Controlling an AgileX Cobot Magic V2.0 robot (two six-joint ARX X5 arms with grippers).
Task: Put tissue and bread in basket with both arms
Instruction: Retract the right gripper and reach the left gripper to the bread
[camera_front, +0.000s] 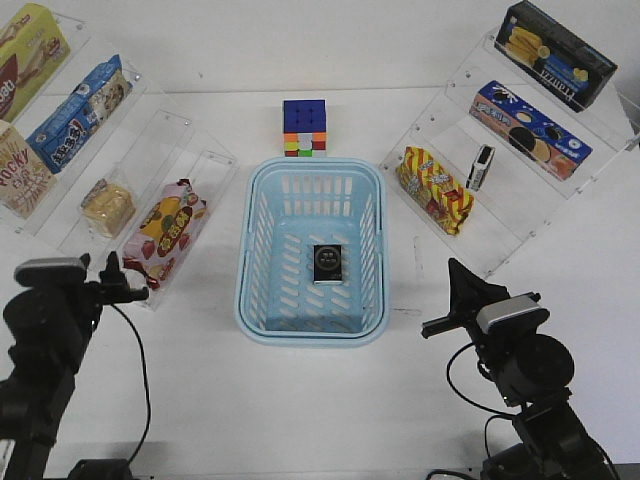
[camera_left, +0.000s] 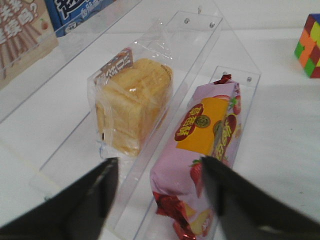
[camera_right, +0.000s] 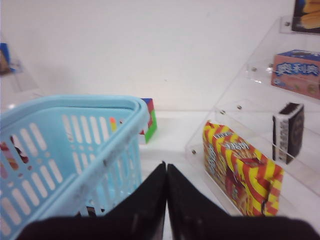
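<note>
The light blue basket (camera_front: 258, 260) stands mid-table, and a black tissue pack (camera_front: 327, 263) lies flat on its bottom. The bread (camera_front: 108, 205), a golden bun in clear wrap, sits in a clear shelf slot on the left; it also shows in the left wrist view (camera_left: 131, 104). My left gripper (camera_front: 112, 272) is open and empty, just short of the shelf, its jaws (camera_left: 160, 167) spread before the bread and a pink snack bag (camera_left: 207, 150). My right gripper (camera_front: 455, 272) is shut and empty to the right of the basket, beside its rim (camera_right: 75, 130).
A second black pack (camera_front: 481, 167) stands on the right clear shelf beside a red-yellow snack bag (camera_front: 434, 188). Cookie boxes (camera_front: 530, 128) fill the upper right shelves, snack boxes (camera_front: 75, 112) the left ones. A colour cube (camera_front: 305, 128) stands behind the basket.
</note>
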